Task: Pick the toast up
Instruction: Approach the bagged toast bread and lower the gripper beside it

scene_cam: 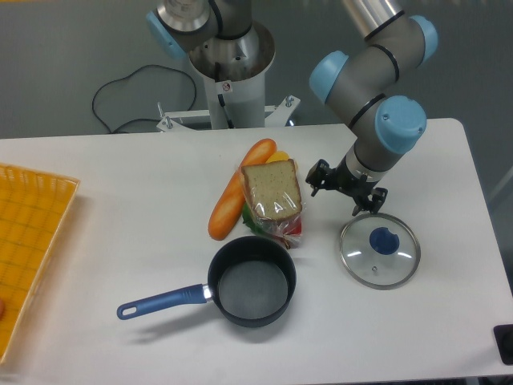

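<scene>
1. The robot's black fingers (345,190) hang well above the white table (120,200), spread apart, with nothing between them.
2. The fingers are a little to the right of the toast, not touching it, as far as this view shows.
3. The square brown toast in shiny clear plastic (272,192) leans on a small pile in the middle of the table.
4. A long orange bread loaf (238,200) lies just beside the toast on its left.
5. Something red and green (288,228) peeks out under the toast; I cannot tell what it is.
6. A round glass lid with a blue knob (379,250) lies flat, near the fingers.
7. A dark pot with a blue handle (250,281) stands in front of the toast.
8. A yellow tray (28,241) sits at the left edge.
</scene>
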